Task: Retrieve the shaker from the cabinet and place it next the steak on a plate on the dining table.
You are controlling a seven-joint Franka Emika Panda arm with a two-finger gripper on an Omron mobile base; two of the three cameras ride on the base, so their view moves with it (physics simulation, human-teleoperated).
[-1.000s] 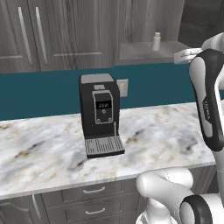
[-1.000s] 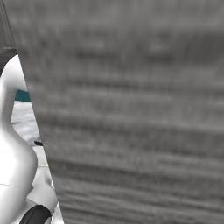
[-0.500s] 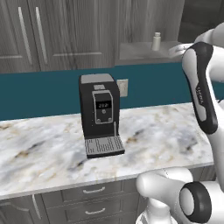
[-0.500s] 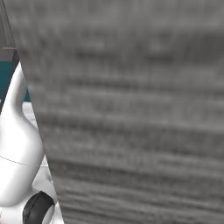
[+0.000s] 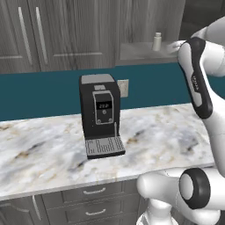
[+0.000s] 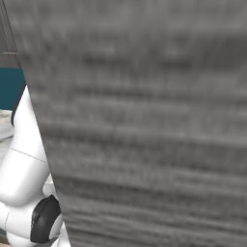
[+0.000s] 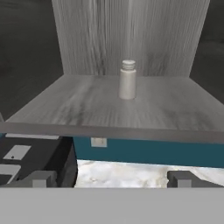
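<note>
The shaker (image 7: 127,80) stands upright toward the back of the open cabinet (image 7: 109,105) shelf, alone, well clear of the walls. In the left base view it's the small pale bottle (image 5: 157,41) up in the open compartment, right of the closed doors with the long silver handles (image 5: 40,28).

The gripper (image 7: 111,178) is spread wide and holds nothing. Its two dark fingertips (image 7: 39,178) sit low, below the shelf's front edge and short of the shaker.

Step in hand, as I read it: the reach in to grab. To do it well, the hand likely needs to rise so the fingers clear the shelf lip, then go straight in, centred on the shaker. It looks close to centred between the tips already. Closing around the wider body below the cap should hold better. Go slow near the end, since a small upright cylinder would tip if nudged by one finger first.

Shaker: plain cylinder, pale grey-white, narrower ribbed-looking cap, smooth matte. The shelf and cabinet walls are grey wood-grain and flat. Below are a teal wall (image 5: 52,92), a veined marble counter (image 5: 167,136) and a boxy black coffee machine (image 5: 101,114) with a small display. In the right base view a cabinet door (image 6: 144,120) blocks nearly everything.
</note>
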